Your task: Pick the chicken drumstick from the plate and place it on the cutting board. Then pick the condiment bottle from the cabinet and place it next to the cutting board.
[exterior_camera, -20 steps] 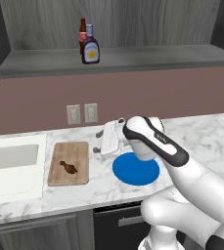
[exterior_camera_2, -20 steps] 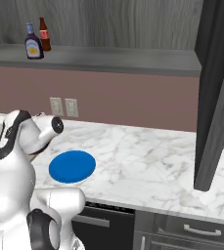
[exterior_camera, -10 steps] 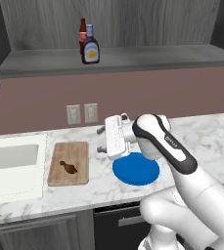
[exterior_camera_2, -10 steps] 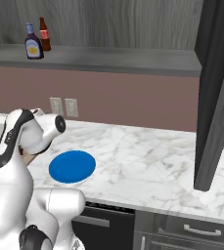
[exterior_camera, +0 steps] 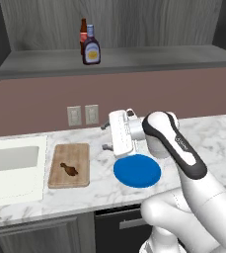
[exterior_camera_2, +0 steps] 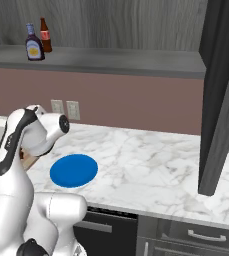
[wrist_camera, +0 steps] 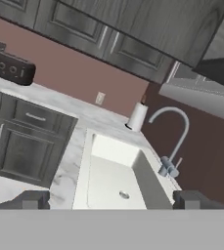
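The brown chicken drumstick (exterior_camera: 69, 169) lies on the wooden cutting board (exterior_camera: 70, 153), left of the bare blue plate (exterior_camera: 137, 171) (exterior_camera_2: 74, 170). My gripper (exterior_camera: 105, 137) hangs above the counter between board and plate, turned sideways and pointing left, open with nothing between its fingers (wrist_camera: 30, 200). It is well above the drumstick and apart from it. The squat condiment bottle (exterior_camera: 91, 48) (exterior_camera_2: 34, 45) stands upright on the grey cabinet shelf (exterior_camera: 144, 56) (exterior_camera_2: 116, 59), high above and behind my gripper.
A slim brown bottle (exterior_camera: 83, 33) (exterior_camera_2: 45, 37) stands just behind the condiment bottle. A white sink (exterior_camera: 11, 165) (wrist_camera: 113, 176) with a curved faucet (wrist_camera: 174, 141) lies left of the board. Wall outlets (exterior_camera: 82, 114) sit behind the counter. A dark cabinet side (exterior_camera_2: 221, 100) hangs at the right.
My hand has risen from just above the counter and is still pointing left. The jaws stayed open. Drumstick, plate and bottles have not moved.
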